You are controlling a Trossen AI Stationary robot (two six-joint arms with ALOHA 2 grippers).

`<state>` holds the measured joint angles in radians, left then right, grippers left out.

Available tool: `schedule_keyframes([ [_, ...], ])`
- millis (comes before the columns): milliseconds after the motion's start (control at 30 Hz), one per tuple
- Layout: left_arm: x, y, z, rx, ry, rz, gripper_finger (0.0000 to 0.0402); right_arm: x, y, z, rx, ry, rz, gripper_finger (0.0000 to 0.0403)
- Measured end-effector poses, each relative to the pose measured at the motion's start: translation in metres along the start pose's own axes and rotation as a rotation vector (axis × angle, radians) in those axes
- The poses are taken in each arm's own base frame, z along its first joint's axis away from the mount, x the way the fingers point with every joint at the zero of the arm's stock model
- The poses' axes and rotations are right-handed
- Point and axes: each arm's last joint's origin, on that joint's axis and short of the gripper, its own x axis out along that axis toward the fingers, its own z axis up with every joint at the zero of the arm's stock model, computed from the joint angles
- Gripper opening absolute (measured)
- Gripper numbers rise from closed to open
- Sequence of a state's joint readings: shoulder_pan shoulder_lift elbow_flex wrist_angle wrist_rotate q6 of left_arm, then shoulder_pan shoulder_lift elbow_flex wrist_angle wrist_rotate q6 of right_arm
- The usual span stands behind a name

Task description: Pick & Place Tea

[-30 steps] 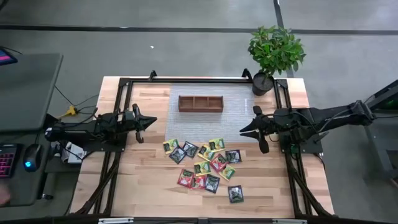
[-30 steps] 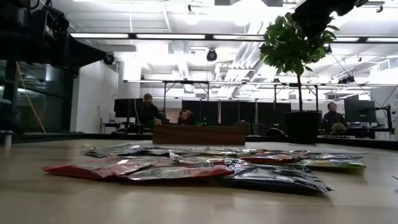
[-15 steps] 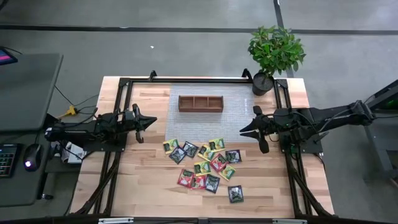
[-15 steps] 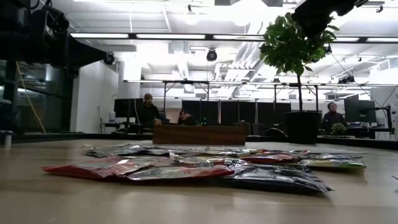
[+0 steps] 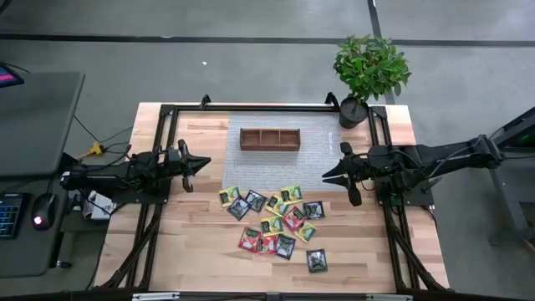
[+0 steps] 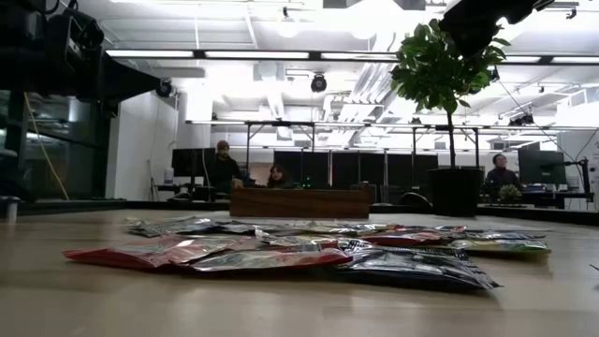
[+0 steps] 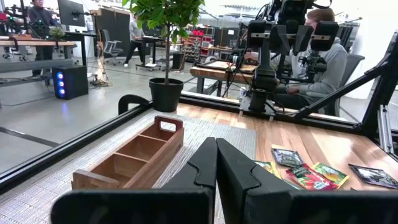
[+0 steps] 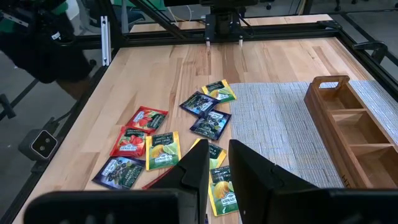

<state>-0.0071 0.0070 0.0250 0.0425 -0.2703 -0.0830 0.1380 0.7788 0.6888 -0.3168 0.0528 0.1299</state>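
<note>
Several tea packets [image 5: 276, 221], yellow-green, red and dark, lie flat in a loose cluster on the wooden table, near its middle and toward the near edge; some overlap. They also show in the low view [image 6: 281, 253] and in both wrist views [image 8: 168, 140] [image 7: 305, 174]. The brown three-compartment wooden tray [image 5: 269, 139] stands on a grey woven mat [image 5: 313, 155] beyond them. My left gripper [image 5: 206, 162] hovers shut over the table's left side, pointing level [image 7: 216, 144]. My right gripper [image 5: 326, 176] hovers over the right side, slightly open [image 8: 217, 152], with nothing between its fingers, tilted down toward the packets.
A potted plant [image 5: 368, 71] stands at the far right corner. Black frame rails [image 5: 167, 134] run along the table's left, right and far sides. Bare wood lies left of the packets. People sit at desks in the room beyond.
</note>
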Motion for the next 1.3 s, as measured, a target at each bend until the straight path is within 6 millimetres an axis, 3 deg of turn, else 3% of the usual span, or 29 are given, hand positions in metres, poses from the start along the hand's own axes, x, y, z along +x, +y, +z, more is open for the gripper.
schedule_keyframes([
  [1133, 0.0, -0.0001, 0.0009, -0.002, -0.009, 0.0, 0.0, 0.0, 0.0, 0.0, 0.0, 0.0, 0.0, 0.0058],
  [1300, -0.0001, 0.0018, 0.0007, 0.03, -0.01, 0.064, 0.0, -0.0001, 0.0, 0.0, 0.0, 0.0, 0.0, 0.0058],
])
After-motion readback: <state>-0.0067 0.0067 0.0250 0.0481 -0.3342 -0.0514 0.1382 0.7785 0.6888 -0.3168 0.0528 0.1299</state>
